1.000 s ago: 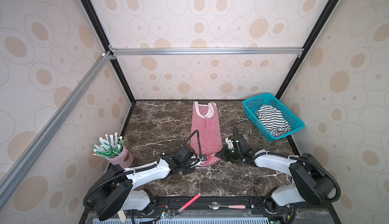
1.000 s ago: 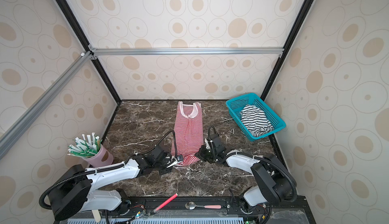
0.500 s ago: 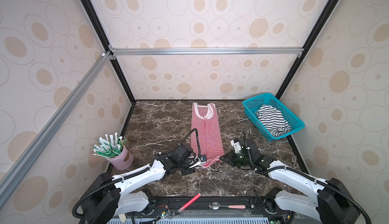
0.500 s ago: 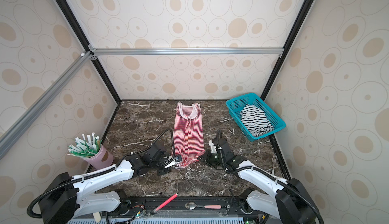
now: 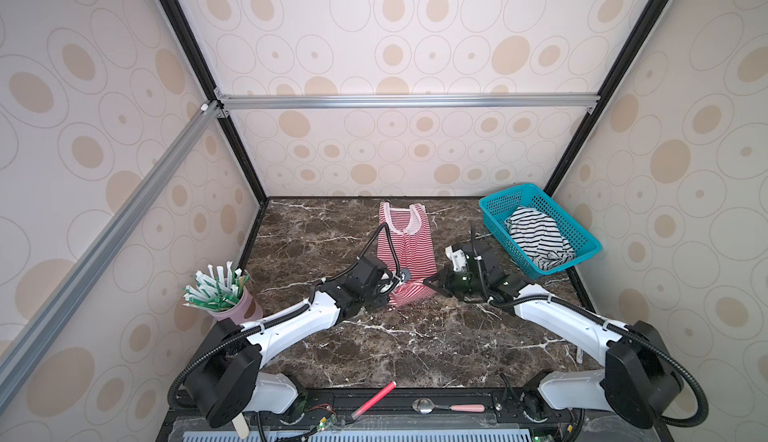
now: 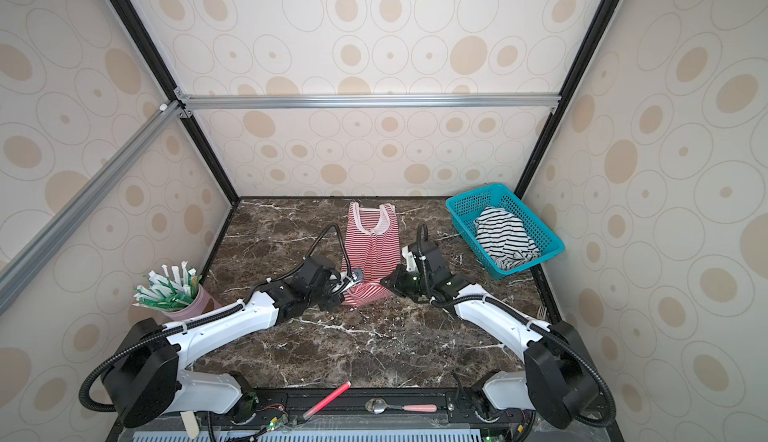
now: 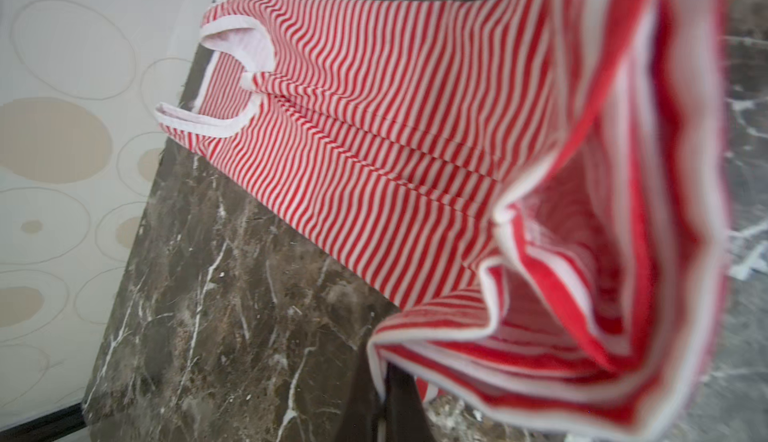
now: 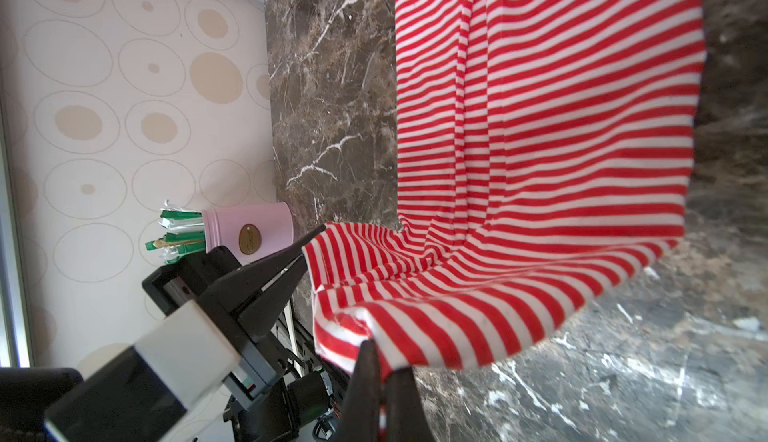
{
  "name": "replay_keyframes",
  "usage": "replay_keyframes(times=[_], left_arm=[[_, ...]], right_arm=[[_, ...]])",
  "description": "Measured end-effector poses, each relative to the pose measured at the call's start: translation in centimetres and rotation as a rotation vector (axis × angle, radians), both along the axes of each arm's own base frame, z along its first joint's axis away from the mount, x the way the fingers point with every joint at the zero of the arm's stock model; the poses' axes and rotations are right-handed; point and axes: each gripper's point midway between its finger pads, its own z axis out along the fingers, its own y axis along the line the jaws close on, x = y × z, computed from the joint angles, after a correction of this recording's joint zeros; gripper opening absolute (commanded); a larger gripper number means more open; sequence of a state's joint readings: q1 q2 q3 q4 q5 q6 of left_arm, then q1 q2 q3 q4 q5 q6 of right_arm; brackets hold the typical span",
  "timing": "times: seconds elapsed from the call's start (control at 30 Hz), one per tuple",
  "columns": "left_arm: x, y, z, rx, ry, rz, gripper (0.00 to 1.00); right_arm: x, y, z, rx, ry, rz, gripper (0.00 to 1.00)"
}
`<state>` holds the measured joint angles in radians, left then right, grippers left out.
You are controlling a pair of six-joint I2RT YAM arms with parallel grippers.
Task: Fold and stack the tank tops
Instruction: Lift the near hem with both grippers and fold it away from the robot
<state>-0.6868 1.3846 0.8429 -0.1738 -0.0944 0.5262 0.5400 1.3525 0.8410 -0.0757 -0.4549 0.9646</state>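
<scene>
The red-and-white tank top [image 5: 415, 248] [image 6: 378, 248] lies lengthwise on the marble table, straps toward the back wall. Its near hem is lifted off the table. My left gripper [image 5: 392, 291] [image 6: 345, 290] [image 7: 388, 371] is shut on the hem's left corner. At the hem's right corner, my right gripper [image 5: 428, 284] [image 6: 384, 284] [image 8: 384, 361] is shut on the cloth [image 8: 540, 128]. In the right wrist view the hem sags between the two grips, and the left gripper [image 8: 309, 244] shows across it. The black-and-white tank top [image 5: 536, 240] [image 6: 505, 240] lies crumpled in the basket.
A teal mesh basket [image 5: 590, 248] [image 6: 555, 248] stands at the back right. At the left edge is a pink cup [image 5: 237, 311] [image 6: 191, 305] [image 8: 249, 232] full of sachets. A red stick [image 5: 374, 398] and a spoon [image 5: 449, 407] lie on the front rail.
The left gripper has shut on the hem corner. Both grippers have risen a little with the near hem, and the right arm's elbow has come up.
</scene>
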Motion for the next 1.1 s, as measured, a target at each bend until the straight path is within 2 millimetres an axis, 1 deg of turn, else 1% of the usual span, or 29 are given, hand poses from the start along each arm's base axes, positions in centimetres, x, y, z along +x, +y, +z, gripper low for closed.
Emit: replay_keyframes(times=[0.13,0.23,0.4,0.47,0.57,0.73,0.87,1.03,1.1], left_arm=[[3.8,0.6,1.0,-0.010,-0.031,0.065,0.00],[6.0,0.9,1.0,-0.011,-0.039,0.099,0.00],[9.2,1.1,0.0,-0.008,-0.024,0.137,0.00],[10.2,1.2,-0.7,-0.004,-0.013,0.146,0.00],[11.2,1.0,-1.6,-0.002,0.000,0.150,0.00],[12.7,0.4,-2.4,-0.002,0.003,0.148,0.00],[14.2,-0.4,-2.6,-0.004,-0.007,0.146,0.00],[15.8,-0.7,-3.7,0.003,-0.004,0.150,0.00],[16.1,-0.7,-4.3,0.010,0.002,0.154,0.00]], right_arm=[[2.7,-0.4,-0.1,0.000,0.008,-0.024,0.00],[4.9,-0.8,-0.6,-0.002,0.021,-0.045,0.00],[8.9,-1.2,-1.4,0.015,0.043,-0.070,0.00],[10.4,-1.4,-2.0,0.018,0.054,-0.080,0.00],[12.1,-1.6,-2.7,0.020,0.065,-0.090,0.00],[14.3,-2.2,-3.4,0.026,0.077,-0.109,0.00],[15.5,-2.4,-4.1,0.021,0.085,-0.121,0.00],[16.5,-2.7,-5.6,0.005,0.103,-0.133,0.00],[16.7,-2.7,-6.3,-0.002,0.117,-0.136,0.05]])
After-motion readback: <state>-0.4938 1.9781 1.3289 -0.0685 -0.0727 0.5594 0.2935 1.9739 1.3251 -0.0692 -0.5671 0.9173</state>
